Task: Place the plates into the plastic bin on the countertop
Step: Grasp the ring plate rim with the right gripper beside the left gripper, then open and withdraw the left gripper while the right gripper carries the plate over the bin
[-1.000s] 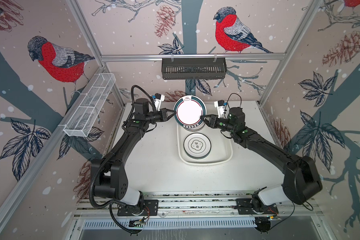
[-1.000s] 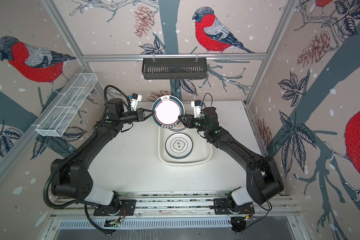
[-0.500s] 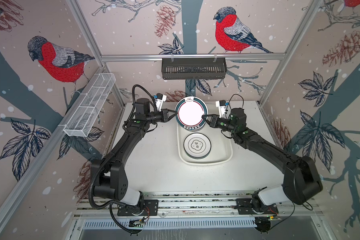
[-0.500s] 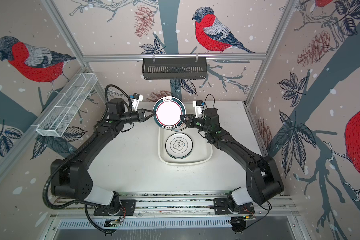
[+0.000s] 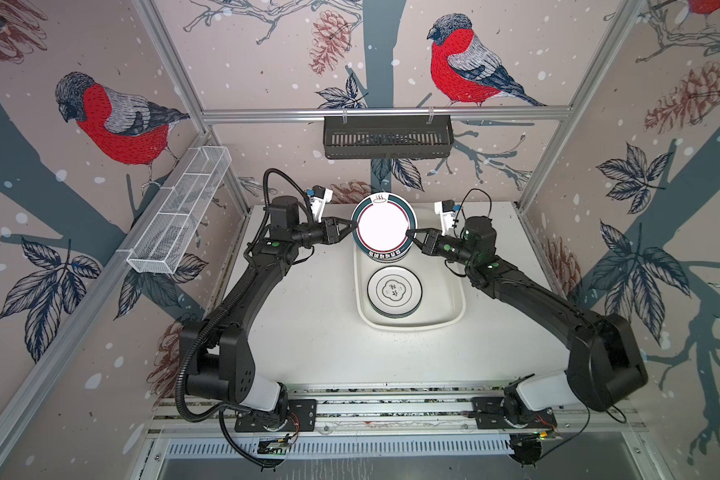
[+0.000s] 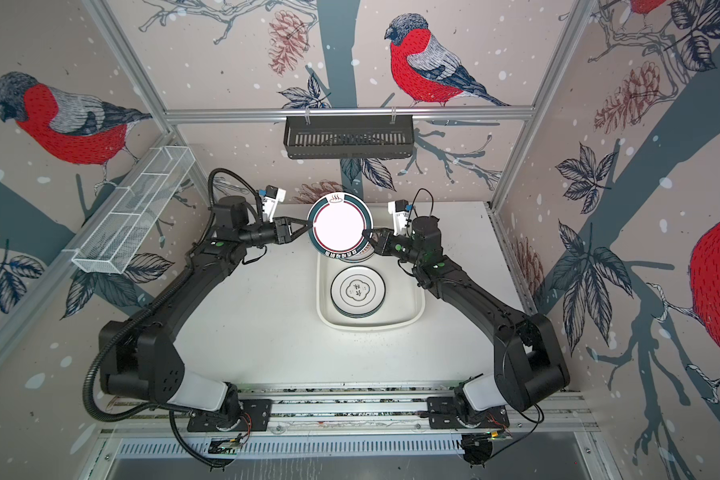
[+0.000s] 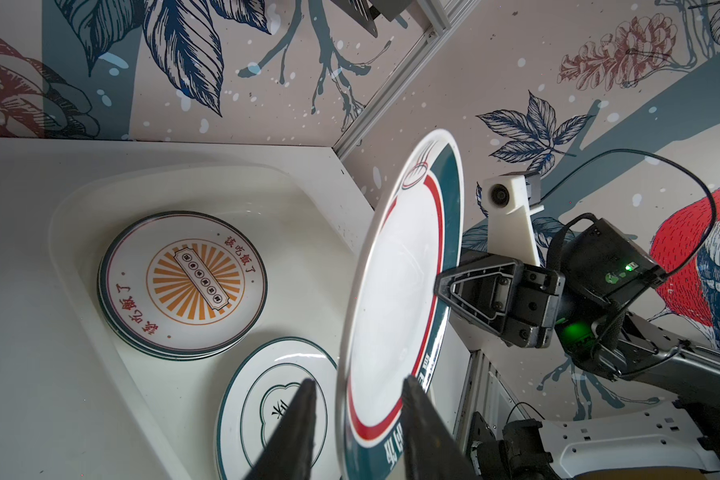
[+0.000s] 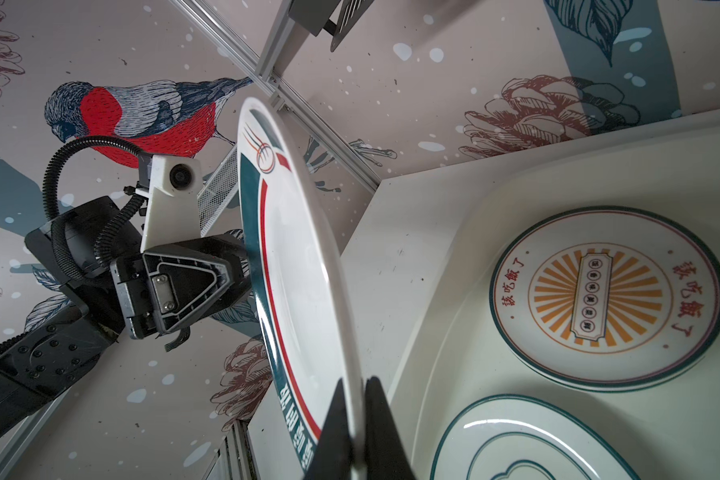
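Observation:
A white plate with a dark green lettered rim [image 5: 383, 226] [image 6: 339, 226] hangs tilted on edge over the far end of the plastic bin [image 5: 408, 327] [image 6: 371, 326]. My right gripper [image 5: 410, 237] [image 8: 354, 382] is shut on its right rim. My left gripper [image 5: 352, 226] [image 7: 358, 382] is open, its fingers straddling the left rim with a visible gap. Inside the bin, a stack topped by a clover-emblem plate [image 5: 393, 291] [image 7: 267, 399] lies at the near end. A stack topped by an orange sunburst plate [image 7: 184, 282] [image 8: 607, 295] lies at the far end, under the held plate.
The bin rests on the white countertop [image 5: 308, 332], right of centre. A black slotted rack [image 5: 387, 141] hangs from the back rail. A white wire-mesh basket [image 5: 179, 216] is fixed along the left wall. Aluminium rails frame the front edge.
My right gripper has closed onto the plate's right rim. My left gripper, shut on the left rim before, has opened. The plate has barely shifted.

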Action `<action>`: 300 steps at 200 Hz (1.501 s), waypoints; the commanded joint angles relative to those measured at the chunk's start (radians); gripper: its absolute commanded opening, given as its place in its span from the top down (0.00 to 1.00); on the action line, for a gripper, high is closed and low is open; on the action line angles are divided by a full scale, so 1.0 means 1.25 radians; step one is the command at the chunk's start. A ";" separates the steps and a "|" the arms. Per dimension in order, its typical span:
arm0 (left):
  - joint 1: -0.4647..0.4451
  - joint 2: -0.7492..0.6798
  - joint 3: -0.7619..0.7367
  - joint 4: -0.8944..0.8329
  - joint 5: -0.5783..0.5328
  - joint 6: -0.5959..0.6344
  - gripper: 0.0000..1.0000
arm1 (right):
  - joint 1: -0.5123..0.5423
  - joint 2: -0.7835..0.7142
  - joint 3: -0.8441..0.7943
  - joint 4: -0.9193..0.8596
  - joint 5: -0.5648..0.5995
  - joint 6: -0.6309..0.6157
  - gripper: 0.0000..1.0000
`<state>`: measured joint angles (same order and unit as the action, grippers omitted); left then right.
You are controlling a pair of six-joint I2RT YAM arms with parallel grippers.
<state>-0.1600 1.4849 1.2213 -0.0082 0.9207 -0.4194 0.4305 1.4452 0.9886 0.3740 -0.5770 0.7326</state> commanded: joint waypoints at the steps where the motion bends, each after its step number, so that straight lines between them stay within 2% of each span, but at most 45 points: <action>1: -0.001 -0.008 0.006 0.021 0.015 0.009 0.48 | -0.004 -0.003 0.002 0.042 -0.017 0.010 0.92; 21: 0.000 -0.011 0.021 -0.016 -0.013 0.039 0.39 | -0.010 -0.004 -0.001 0.039 -0.021 0.013 0.92; 61: 0.013 -0.023 0.060 -0.099 -0.127 0.105 0.34 | -0.034 -0.029 -0.024 0.026 -0.036 0.011 0.92; 84: 0.045 -0.029 0.073 -0.110 -0.136 0.116 0.32 | -0.051 -0.053 -0.041 -0.001 -0.046 0.000 0.92; 113: 0.063 -0.039 0.102 -0.153 -0.163 0.182 0.23 | -0.068 -0.095 -0.077 -0.039 -0.053 -0.021 0.92; 198: 0.069 -0.048 0.112 -0.233 -0.255 0.371 0.20 | -0.126 -0.220 -0.154 -0.169 -0.094 -0.084 0.92; 243: 0.070 -0.095 0.064 -0.229 -0.264 0.361 0.21 | -0.140 -0.238 -0.188 -0.226 -0.105 -0.108 0.91; 300: 0.069 -0.104 0.055 -0.226 -0.236 0.333 0.22 | -0.145 -0.178 -0.175 -0.309 -0.132 -0.144 0.91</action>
<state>-0.0746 1.3621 1.2922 -0.3023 0.6025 0.0067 0.2508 1.1995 0.7555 0.0090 -0.7013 0.5896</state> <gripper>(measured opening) 0.783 0.086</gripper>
